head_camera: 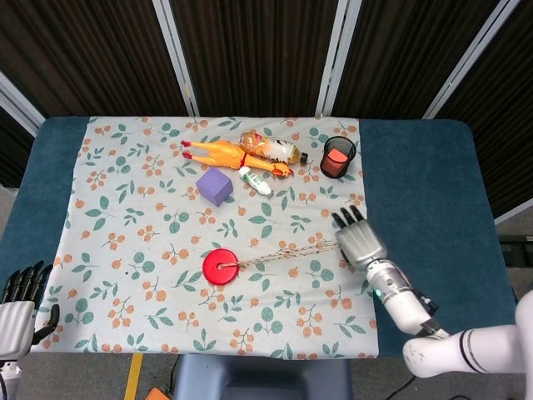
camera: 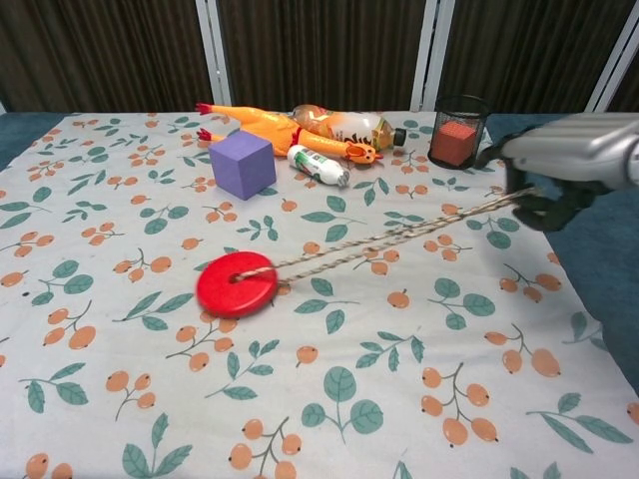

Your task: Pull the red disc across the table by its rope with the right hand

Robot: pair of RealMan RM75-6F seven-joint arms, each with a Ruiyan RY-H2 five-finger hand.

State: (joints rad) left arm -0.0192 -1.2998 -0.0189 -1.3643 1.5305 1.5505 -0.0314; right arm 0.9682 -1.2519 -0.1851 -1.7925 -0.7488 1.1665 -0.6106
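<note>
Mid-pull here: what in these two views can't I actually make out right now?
- How the right hand grips the rope: chest view blurs it, head view shows only the hand's back.
- Left hand: cut off by the head view's corner, absent from chest view.
- Label on the small bottle: too small.
- Contents of the black mesh cup: only something orange-red shows.

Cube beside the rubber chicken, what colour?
Purple cube; clearest in the chest view.
</note>
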